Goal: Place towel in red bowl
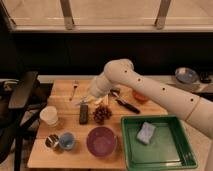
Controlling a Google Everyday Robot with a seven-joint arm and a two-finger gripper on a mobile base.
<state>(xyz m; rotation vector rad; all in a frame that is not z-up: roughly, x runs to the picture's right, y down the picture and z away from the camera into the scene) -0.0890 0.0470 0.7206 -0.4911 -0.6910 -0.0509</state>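
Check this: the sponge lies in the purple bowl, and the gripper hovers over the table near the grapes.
Not quite. The camera view shows the sponge in the green tray, not the purple bowl. The gripper does hover over the table near the grapes.

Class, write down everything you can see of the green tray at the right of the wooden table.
The green rectangular plastic tray lies flat at the right front of the wooden table, just right of the round purple bowl. It has a raised rim, sloping walls and a flat floor. One blue-grey rectangular sponge lies in its left half. The robot's claw, shut, hangs over the table's middle, left of the tray and apart from it.
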